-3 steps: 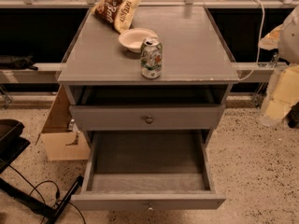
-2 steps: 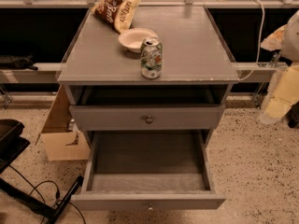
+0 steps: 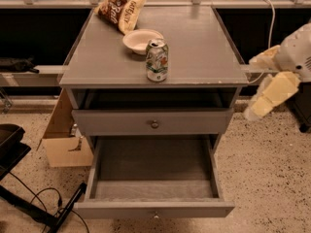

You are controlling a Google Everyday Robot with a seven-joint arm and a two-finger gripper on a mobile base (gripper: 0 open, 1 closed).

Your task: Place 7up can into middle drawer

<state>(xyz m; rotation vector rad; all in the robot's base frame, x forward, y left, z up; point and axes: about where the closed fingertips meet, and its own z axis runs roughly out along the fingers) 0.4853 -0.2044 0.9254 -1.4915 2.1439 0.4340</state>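
Observation:
The 7up can [image 3: 157, 60], green and white with a silver top, stands upright on the grey cabinet top [image 3: 204, 52], near its front edge. The middle drawer [image 3: 154, 208] is pulled out wide below; its dark grey tray inside holds nothing. Another grey drawer front with a round knob [image 3: 154, 124] sits partly open above it. My gripper [image 3: 270, 89], cream-coloured, hangs in the air just off the cabinet's right side, at about the height of the cabinet top. It is well to the right of the can and touches nothing.
A white bowl [image 3: 142, 40] sits just behind the can, with a brown chip bag [image 3: 120, 6] behind that. A cardboard box [image 3: 63, 140] stands on the floor left of the cabinet. Black cables and a dark base [image 3: 29, 203] lie at lower left.
My gripper has moved a little to the left, closer to the cabinet's right side. The can, the bowl and the drawers have not moved.

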